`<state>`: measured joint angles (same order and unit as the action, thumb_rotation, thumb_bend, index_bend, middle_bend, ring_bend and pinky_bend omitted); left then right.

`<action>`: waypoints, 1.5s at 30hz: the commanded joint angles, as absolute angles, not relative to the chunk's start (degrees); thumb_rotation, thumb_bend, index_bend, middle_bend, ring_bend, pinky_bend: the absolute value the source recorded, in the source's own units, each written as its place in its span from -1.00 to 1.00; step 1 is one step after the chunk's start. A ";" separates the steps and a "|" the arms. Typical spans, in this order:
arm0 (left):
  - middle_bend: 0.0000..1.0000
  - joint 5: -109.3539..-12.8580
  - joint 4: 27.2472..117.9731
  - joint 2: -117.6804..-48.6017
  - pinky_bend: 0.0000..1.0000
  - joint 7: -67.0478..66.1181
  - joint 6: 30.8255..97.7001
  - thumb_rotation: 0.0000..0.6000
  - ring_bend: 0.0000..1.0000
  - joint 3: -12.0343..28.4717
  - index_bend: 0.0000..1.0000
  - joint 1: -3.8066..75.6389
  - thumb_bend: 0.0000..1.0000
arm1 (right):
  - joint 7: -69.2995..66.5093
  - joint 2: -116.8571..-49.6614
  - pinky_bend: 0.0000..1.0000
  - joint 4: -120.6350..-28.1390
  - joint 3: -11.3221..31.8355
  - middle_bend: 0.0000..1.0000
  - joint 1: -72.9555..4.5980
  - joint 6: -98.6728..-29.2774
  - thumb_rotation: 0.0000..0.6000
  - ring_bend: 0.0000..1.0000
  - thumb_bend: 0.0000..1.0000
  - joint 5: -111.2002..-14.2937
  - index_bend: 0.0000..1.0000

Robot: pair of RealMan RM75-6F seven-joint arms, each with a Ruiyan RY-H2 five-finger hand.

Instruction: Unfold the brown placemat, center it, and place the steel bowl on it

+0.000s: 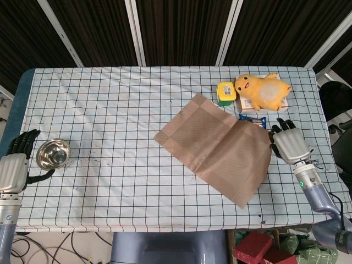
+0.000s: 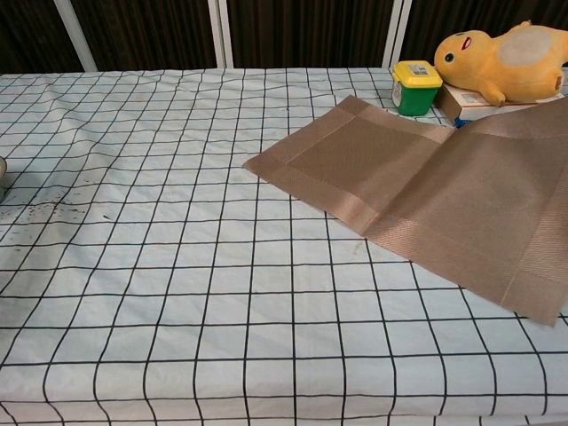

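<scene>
A checked cloth covered the table (image 1: pixel 121 104) before dark slatted walls; the right hand (image 1: pixel 288 143) pinched the placemat (image 1: pixel 220 146); the left hand (image 1: pixel 16 162) lay spread.

The brown placemat (image 1: pixel 220 147) lies opened out on the worktop's right half, turned at a slant so one corner points toward the far edge and another toward the near edge. It is woven, with a darker border band around a lighter middle and a crease across it. Its right part lifts off the cloth. The steel bowl (image 1: pixel 53 153) stands upright near the left edge, well apart from the mat; it is round, shiny and empty.
</scene>
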<state>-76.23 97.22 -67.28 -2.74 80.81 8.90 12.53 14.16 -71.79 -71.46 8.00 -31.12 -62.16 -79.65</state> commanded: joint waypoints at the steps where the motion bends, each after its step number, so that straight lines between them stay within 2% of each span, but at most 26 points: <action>1: -0.90 -76.21 97.17 -67.28 -0.85 -2.75 80.79 1.00 -0.95 8.89 -0.85 12.53 -0.92 | 16.74 -72.61 -0.59 -68.40 8.78 -0.31 -32.84 -60.25 1.00 -0.73 -0.21 -78.55 0.51; 8: -0.90 -76.03 97.04 -67.38 -0.85 -2.89 80.63 1.00 -0.95 8.94 -0.85 12.60 -0.92 | 19.49 -73.24 -0.58 -63.59 9.31 -0.31 -34.88 -58.67 1.00 -0.73 -0.21 -78.31 0.52; 22: -0.91 -75.86 97.19 -67.70 -0.85 -3.58 80.41 1.00 -0.95 8.85 -0.85 12.72 -0.92 | 19.00 -76.18 -0.59 -58.76 7.72 -0.31 -38.55 -58.76 1.00 -0.73 -0.21 -83.61 0.51; 24: -0.91 -75.85 97.13 -67.74 -0.85 -3.61 80.19 1.00 -0.95 8.81 -0.85 12.81 -0.92 | 18.56 -76.46 -0.59 -58.44 7.35 -0.34 -38.57 -59.05 1.00 -0.73 -0.26 -84.17 0.49; 25: -0.91 -75.88 97.16 -67.76 -0.85 -3.66 80.08 1.00 -0.95 8.75 -0.85 12.86 -0.92 | 18.32 -76.71 -0.60 -58.21 7.20 -0.39 -38.50 -59.33 1.00 -0.75 -0.34 -84.37 0.38; 27: -0.92 -75.99 97.16 -67.78 -0.85 -3.79 80.07 1.00 -0.95 8.70 -0.85 12.88 -0.92 | 18.61 -77.05 -0.61 -57.81 7.15 -0.57 -38.32 -59.75 1.00 -0.82 -0.54 -84.32 -0.06; 29: -0.92 -76.03 97.19 -67.78 -0.85 -3.85 80.17 1.00 -0.95 8.72 -0.85 12.87 -0.92 | 19.60 -77.32 -0.63 -57.54 7.31 -0.79 -37.95 -60.15 1.00 -0.91 -0.71 -83.75 -0.64; 30: -0.92 -76.00 97.21 -67.78 -0.85 -3.82 80.23 1.00 -0.95 8.75 -0.85 12.85 -0.92 | 20.37 -77.43 -0.64 -57.61 7.67 -0.87 -37.64 -60.35 1.00 -0.95 -0.76 -82.94 -0.85; 31: -0.92 -75.96 97.22 -67.77 -0.85 -3.81 80.25 1.00 -0.95 8.78 -0.85 12.83 -0.92 | 20.97 -77.51 -0.65 -57.97 8.04 -0.91 -37.36 -60.59 1.00 -0.96 -0.78 -82.20 -0.92; 33: -0.92 -75.93 97.22 -67.73 -0.85 -3.80 80.25 1.00 -0.95 8.80 -0.85 12.82 -0.92 | 22.06 -77.32 -0.66 -59.48 9.16 -0.98 -36.41 -61.65 1.00 -0.99 -0.80 -80.17 -1.00; 40: -0.93 -76.29 97.52 -67.77 -0.85 -4.45 80.15 1.00 -0.95 8.53 -0.86 12.92 -0.92 | 22.90 -75.12 -0.66 -66.61 12.12 -1.00 -32.14 -67.29 1.00 -1.00 -0.84 -74.94 -1.00; 45: -0.93 -76.39 98.02 -67.57 -0.85 -5.18 80.20 1.00 -0.95 8.51 -0.86 13.00 -0.92 | 21.07 -72.43 -0.66 -76.96 13.43 -1.00 -26.30 -74.19 1.00 -1.00 -0.85 -71.33 -1.00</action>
<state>-76.40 97.97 -67.61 -5.13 80.19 8.50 12.98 22.14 -74.34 -71.27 12.39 -29.99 -69.93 -73.68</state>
